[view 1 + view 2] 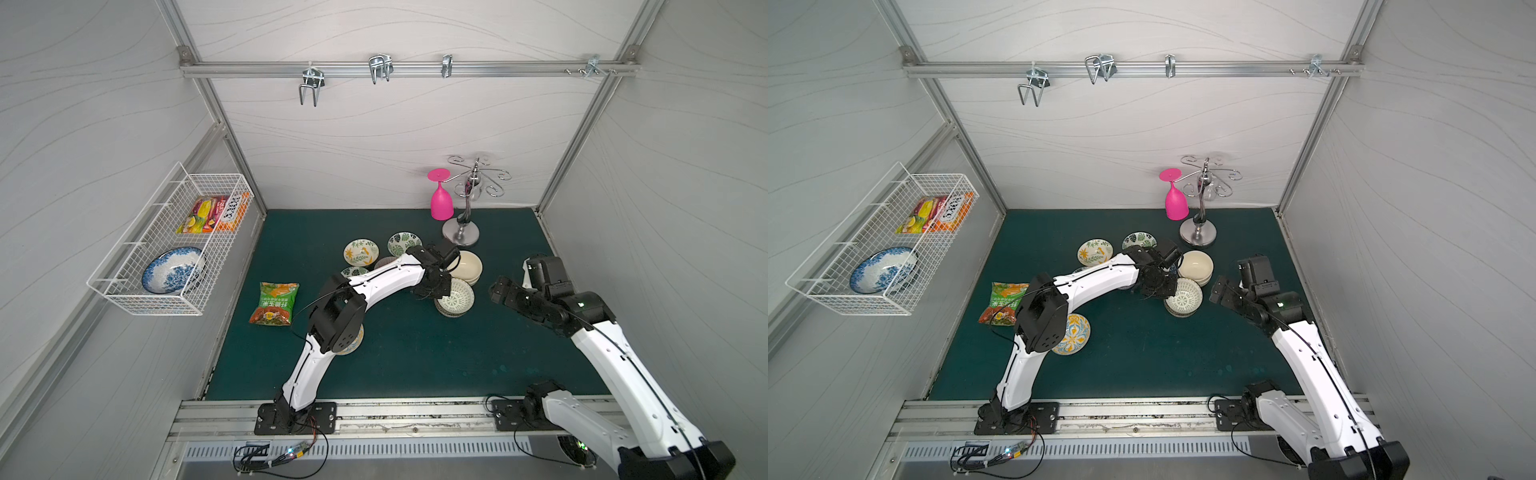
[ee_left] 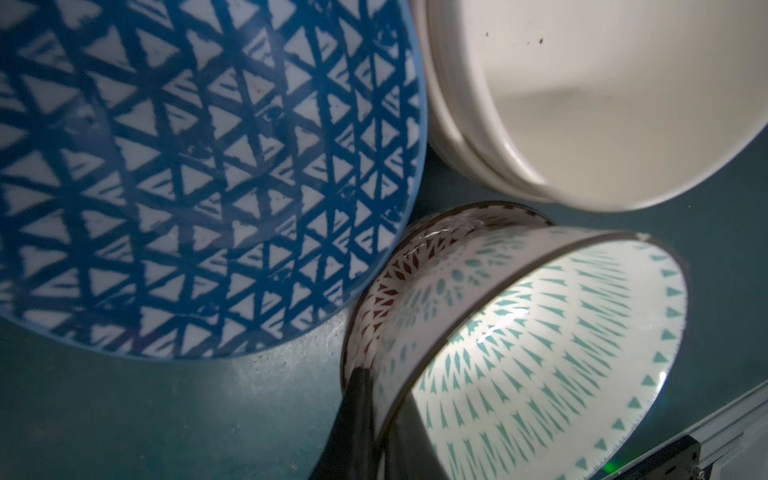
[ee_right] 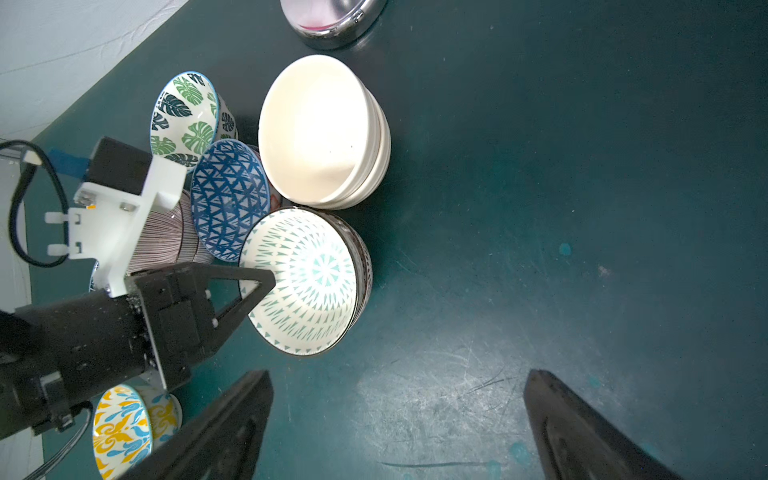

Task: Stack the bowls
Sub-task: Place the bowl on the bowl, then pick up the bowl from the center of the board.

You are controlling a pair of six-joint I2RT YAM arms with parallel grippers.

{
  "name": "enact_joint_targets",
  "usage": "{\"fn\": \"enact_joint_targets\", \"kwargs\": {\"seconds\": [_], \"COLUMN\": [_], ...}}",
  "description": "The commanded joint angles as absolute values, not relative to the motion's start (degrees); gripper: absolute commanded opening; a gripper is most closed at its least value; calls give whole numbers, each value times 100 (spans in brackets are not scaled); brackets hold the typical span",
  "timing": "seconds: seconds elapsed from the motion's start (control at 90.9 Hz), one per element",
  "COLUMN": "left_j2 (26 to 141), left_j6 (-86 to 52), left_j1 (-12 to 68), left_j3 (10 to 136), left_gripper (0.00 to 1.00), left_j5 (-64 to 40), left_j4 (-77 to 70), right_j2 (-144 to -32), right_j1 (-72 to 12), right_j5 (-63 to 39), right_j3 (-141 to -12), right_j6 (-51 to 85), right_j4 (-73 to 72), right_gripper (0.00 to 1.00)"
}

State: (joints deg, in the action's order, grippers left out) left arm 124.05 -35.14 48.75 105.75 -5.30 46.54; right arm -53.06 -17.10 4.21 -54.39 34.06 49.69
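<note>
The step in hand looks like setting one bowl into its partner. The left hand [image 3: 266, 282] reaches over the cluster, and its fingers sit at the near rim of the green lattice bowl [image 3: 307, 282], one outside the wall and, as far as the left wrist view shows, one inside. Whether they pinch the rim or have let go I cannot tell.

That bowl sits nested in the red lattice bowl [image 2: 374, 299], a little tilted. The pair stands on the table [image 3: 540, 208] just beside the cream bowls [image 3: 316, 124], which are already stacked. The blue bowl [image 3: 228, 199] lies close against both stacks. Beyond it are the leaf bowl [image 3: 183, 116] and the striped bowl [image 3: 166, 237] (the striped one is half hidden by the left arm's camera mount). A yellow bowl [image 3: 120, 428] lies apart, under the left arm. The right hand [image 3: 399, 415] hangs wide open over bare table beside the stacks, holding nothing.

By my reading, two pairs are done and several bowls wait. The next move calls for the left hand to open fully and rise straight off the rim. A sideways drag could tip the top bowl or knock the close neighbours. After that it needs a loose bowl, probably the blue one.
</note>
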Motion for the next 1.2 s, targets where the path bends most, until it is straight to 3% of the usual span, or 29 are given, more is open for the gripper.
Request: {"fn": "enact_joint_targets", "kwargs": {"seconds": [0.0, 0.132, 0.275, 0.616, 0.693, 0.781, 1.189], "left_j2": [12432, 12404, 12358, 11904, 11762, 11659, 11815], "left_j6": [-3419, -3436, -3476, -3516, -3532, -3527, -3468], "left_j1": [4869, 4874, 4887, 4887, 4887, 4887, 4887], "left_j3": [10940, 10976, 11051, 10604, 10305, 10123, 9936], "left_gripper": [27, 43, 51, 54, 51, 40, 19], "left_j5": [-570, -657, -687, -360, -286, -247, -278], "left_j4": [4461, 4421, 4432, 4421, 4338, 4248, 4204], "right_j2": [-5343, -5373, -5276, -5148, -5156, -5153, -5062], "right_j1": [-1680, -1679, -1682, -1679, -1683, -1679, -1684], "right_j5": [350, 322, 341, 248, 237, 234, 218], "right_j3": [-5638, -5735, -5765, -5829, -5857, -5884, -5836], "right_j6": [3408, 3373, 3358, 3301, 3256, 3235, 3219], "right_j4": [5159, 5251, 5302, 5336, 5344, 5354, 5353], "right_gripper": [99, 99, 99, 99, 99, 99, 99]}}
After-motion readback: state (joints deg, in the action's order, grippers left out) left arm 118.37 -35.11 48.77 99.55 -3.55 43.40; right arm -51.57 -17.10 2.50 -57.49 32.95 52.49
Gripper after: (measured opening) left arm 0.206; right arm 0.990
